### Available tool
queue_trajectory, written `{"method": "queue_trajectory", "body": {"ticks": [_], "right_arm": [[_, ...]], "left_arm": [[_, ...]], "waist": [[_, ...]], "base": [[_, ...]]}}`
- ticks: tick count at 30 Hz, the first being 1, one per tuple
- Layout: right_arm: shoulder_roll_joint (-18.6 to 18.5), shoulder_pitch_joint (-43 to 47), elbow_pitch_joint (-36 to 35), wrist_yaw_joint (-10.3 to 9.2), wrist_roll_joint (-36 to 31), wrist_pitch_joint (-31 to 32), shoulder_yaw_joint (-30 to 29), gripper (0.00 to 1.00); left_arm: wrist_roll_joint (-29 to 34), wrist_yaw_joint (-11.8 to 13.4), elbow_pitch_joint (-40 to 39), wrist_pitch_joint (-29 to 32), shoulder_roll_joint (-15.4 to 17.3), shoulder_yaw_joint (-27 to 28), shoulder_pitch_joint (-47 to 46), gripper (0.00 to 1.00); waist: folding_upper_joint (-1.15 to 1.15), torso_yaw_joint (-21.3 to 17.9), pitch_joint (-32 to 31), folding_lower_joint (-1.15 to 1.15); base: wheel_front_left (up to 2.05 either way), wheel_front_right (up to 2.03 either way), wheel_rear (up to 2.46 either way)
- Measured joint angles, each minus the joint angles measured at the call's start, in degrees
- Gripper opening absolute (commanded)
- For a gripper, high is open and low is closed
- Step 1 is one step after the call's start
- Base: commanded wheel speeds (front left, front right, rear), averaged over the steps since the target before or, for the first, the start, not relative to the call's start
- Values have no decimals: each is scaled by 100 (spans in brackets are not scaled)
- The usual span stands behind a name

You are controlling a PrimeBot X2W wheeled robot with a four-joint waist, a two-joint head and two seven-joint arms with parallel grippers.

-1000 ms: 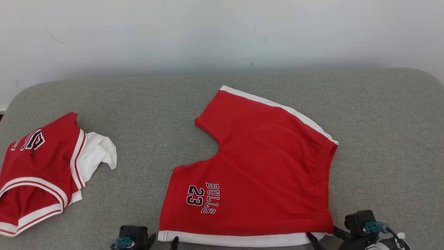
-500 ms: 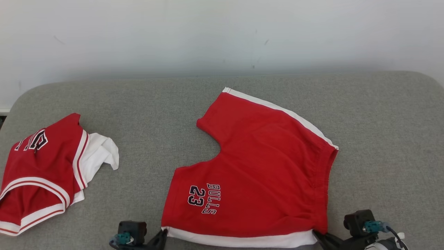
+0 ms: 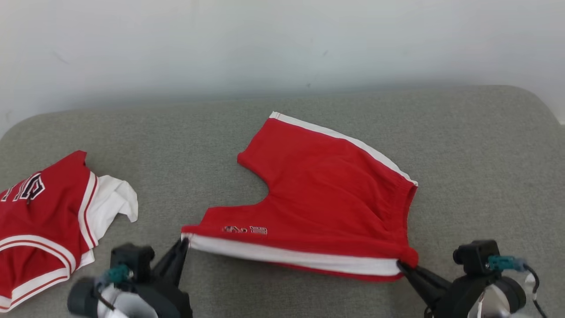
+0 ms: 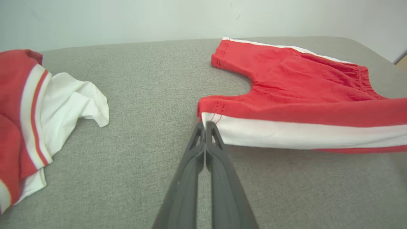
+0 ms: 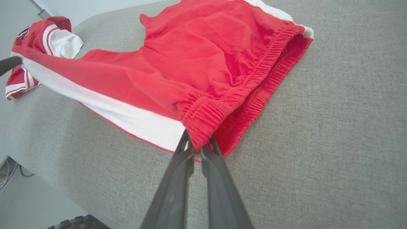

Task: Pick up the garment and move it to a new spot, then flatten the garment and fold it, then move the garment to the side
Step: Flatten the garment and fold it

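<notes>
Left gripper (image 3: 185, 242) and right gripper (image 3: 401, 264) each nipping a near corner of the red shorts (image 3: 326, 194).
I see the left at the leg end of the white stripe (image 3: 287, 256), the right on the bunched waistband (image 5: 203, 117); that near edge hangs taut above the grey cushion (image 3: 485, 154), far half lying flat, red jersey (image 3: 39, 221) well off left.
</notes>
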Motion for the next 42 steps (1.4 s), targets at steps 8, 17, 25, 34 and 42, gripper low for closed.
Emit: {"method": "queue_trajectory", "body": {"ticks": [8, 17, 25, 34, 42], "right_arm": [[-13, -826, -147, 93, 320, 350, -167, 0], [266, -1902, 118, 142, 933, 682, -432, 0], [695, -3009, 743, 180, 1418, 916, -536, 0], [947, -3773, 1271, 197, 1489, 938, -542, 0], [1191, -4229, 1625, 246, 1461, 921, -361, 0]], "left_arm": [[-127, -252, -200, 470, 208, -56, -1083, 0], [-430, -345, 187, 1237, 401, -43, -2883, 0], [-491, -353, 1211, 1960, 616, -220, -4451, 0], [-701, -353, 1958, 2213, 728, -617, -5555, 0], [-768, -353, 2526, 2226, 860, -947, -6166, 0]], "waist": [[0, -192, 278, 0], [0, -447, 839, 1], [1, -810, 1545, 1], [0, -1116, 2143, 1], [1, -1332, 2586, 1]], "base": [[0, 0, 0], [0, 0, 0], [0, 0, 0], [0, 0, 0], [0, 0, 0]]}}
